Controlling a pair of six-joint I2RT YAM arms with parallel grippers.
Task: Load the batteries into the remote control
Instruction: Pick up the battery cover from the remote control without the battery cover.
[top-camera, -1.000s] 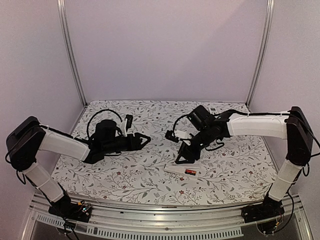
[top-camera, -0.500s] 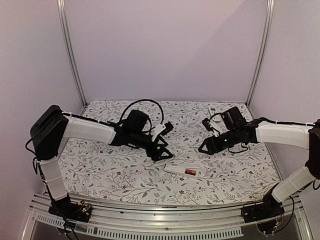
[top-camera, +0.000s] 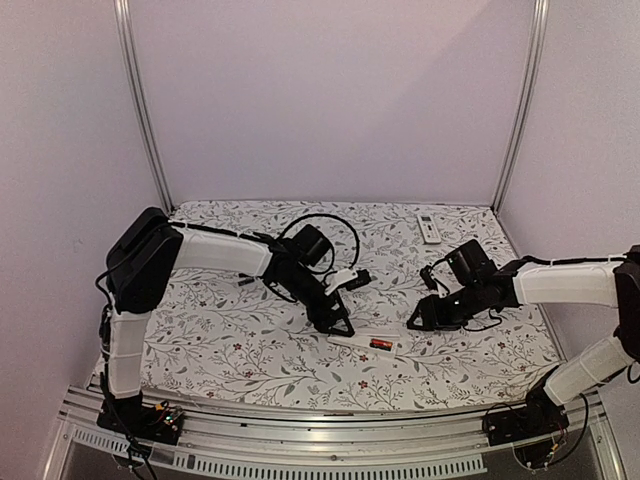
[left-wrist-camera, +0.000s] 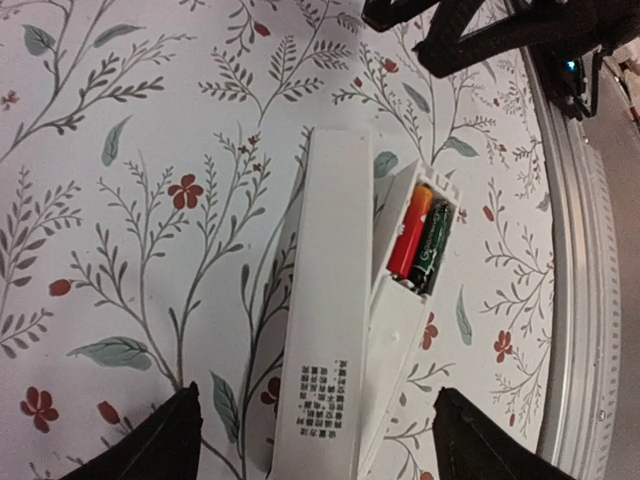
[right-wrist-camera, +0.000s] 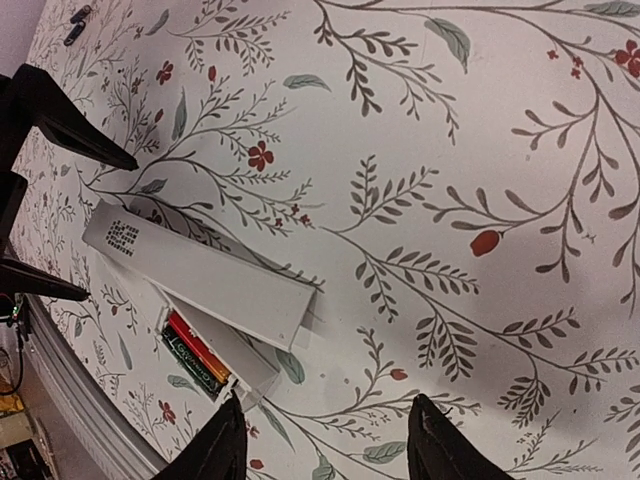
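Between the widely parted fingers (left-wrist-camera: 165, 440) of the left gripper (top-camera: 337, 325) lies the printed end of the remote control (left-wrist-camera: 325, 330). Cloth shows on both flanks, neither finger touches it, and this gripper holds nothing. Ahead of it, toward the finger nearer the table's edge, the open compartment holds 2 batteries (left-wrist-camera: 422, 240), 1 red and 1 dark, side by side. Beyond that finger the metal rail (left-wrist-camera: 585, 300) runs well off from the remote's long side, leaving a wide strip of cloth between. Past the remote's far end is the right gripper (top-camera: 415, 322), fingers partly spread and empty, over bare floral tablecloth (right-wrist-camera: 480, 150). The remote lies ahead of it, off to 1 side.
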